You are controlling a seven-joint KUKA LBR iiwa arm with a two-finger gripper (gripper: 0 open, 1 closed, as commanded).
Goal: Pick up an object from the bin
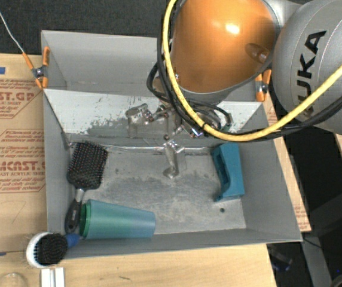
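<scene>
Gripper (171, 170) above the bin's (99, 58) bare middle, fingers apart, empty.
Blue block (229, 172) nearby toward the right wall, long axis far-to-near.

Arm (317, 58) in from right, orange-covered wrist (219, 37), end effector (171, 170) pointing down

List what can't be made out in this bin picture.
Camera view:
- Far right corner of the bin: behind the arm's orange cover.
- Upper part of the end effector: behind that cover.
</scene>
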